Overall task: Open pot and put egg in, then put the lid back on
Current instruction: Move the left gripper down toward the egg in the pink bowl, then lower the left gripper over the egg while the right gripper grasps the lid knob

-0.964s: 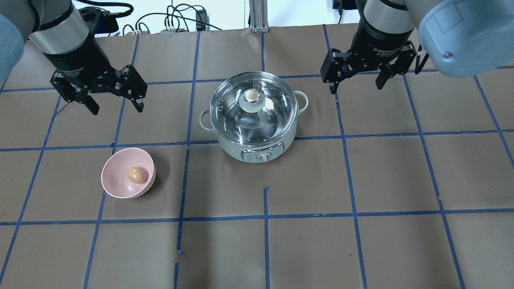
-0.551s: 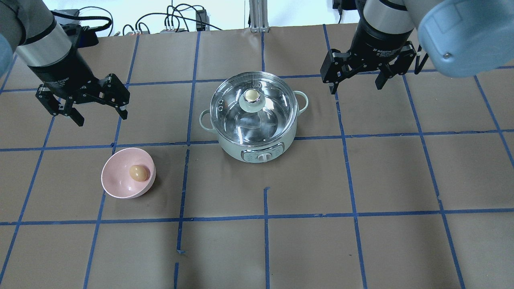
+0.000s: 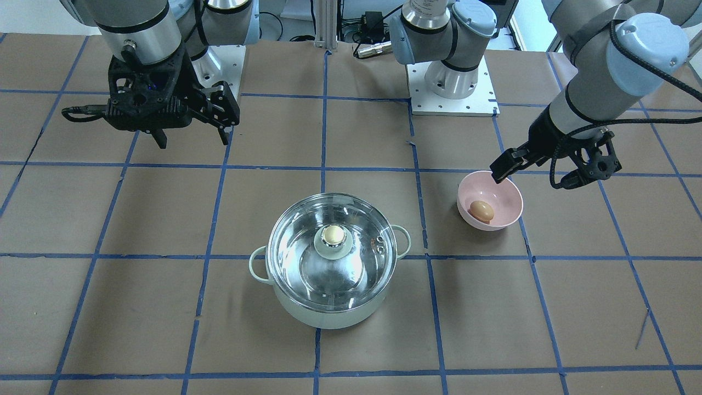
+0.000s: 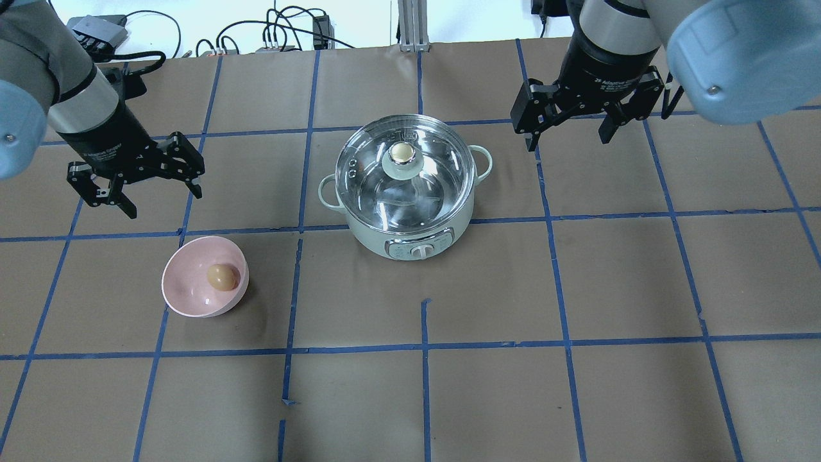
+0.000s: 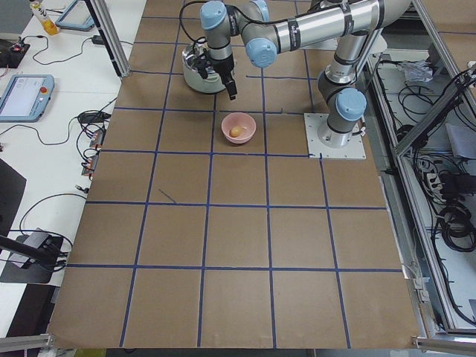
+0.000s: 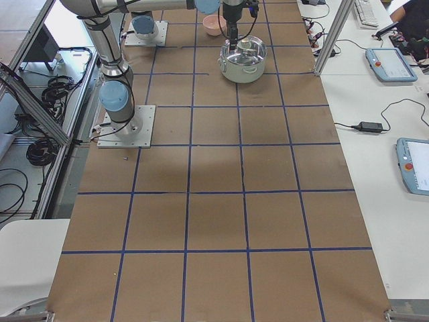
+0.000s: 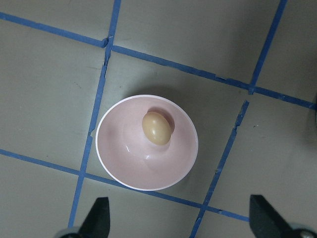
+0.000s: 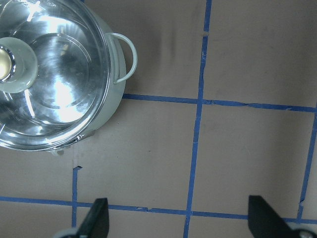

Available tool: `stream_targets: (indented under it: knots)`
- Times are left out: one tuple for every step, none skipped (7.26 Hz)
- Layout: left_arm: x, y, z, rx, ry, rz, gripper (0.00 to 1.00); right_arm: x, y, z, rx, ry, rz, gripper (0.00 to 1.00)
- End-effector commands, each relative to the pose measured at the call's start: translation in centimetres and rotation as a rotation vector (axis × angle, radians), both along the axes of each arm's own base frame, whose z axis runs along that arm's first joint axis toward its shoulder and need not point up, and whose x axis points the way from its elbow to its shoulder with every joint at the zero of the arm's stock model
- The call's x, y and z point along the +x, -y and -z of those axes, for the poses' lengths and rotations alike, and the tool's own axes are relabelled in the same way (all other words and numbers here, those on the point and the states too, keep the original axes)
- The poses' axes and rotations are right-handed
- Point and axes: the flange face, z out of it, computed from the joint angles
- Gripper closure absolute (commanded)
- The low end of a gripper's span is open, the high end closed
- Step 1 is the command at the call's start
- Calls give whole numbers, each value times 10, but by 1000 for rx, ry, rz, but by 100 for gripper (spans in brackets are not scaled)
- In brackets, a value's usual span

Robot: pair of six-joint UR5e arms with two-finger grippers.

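The pale mint-green pot (image 4: 371,239) stands mid-table with the clear glass lid (image 4: 436,183) shut on it, cream knob (image 4: 402,153) on top. The tan-brown egg (image 4: 220,277) lies in a pink bowl (image 4: 174,282) to the pot's left. My left gripper (image 4: 164,201) is open and empty, hovering above the table just behind the bowl; its wrist view looks down on the egg (image 7: 157,128). My right gripper (image 4: 568,142) is open and empty, up to the right of the pot, beyond its right handle (image 8: 125,55). The front-facing view shows the pot (image 3: 329,317), the egg (image 3: 481,210) and the left gripper (image 3: 529,178).
The table is covered in brown paper with a blue tape grid (image 4: 423,346). The arm bases (image 3: 452,88) and cables (image 4: 282,32) lie along the back edge. The pot's control dial (image 4: 418,250) faces the robot. Bare paper stretches across the front half of the table.
My left gripper has moved left and forward, closer to the pink bowl, still open. The right arm, the pot and the lid have not moved.
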Motion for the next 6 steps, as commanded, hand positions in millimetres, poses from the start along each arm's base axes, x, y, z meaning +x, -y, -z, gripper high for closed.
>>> stream_targets:
  knots:
    - [0,-3,11,17,33,-202,2,0,0,0,0,-1,-1,0]
    - [2,-2,24,13,70,-307,2,6,3,0,-2,-4,-7,0]
    - [2,-7,41,22,88,-383,2,19,7,6,-1,-13,-22,0]
    - [1,-11,53,22,90,-397,2,40,23,15,9,-14,-11,0]
    - [1,-14,64,0,96,-439,2,86,41,35,31,-11,-1,0]
    - [-1,-19,80,-10,106,-514,2,132,64,63,2,-6,30,0]
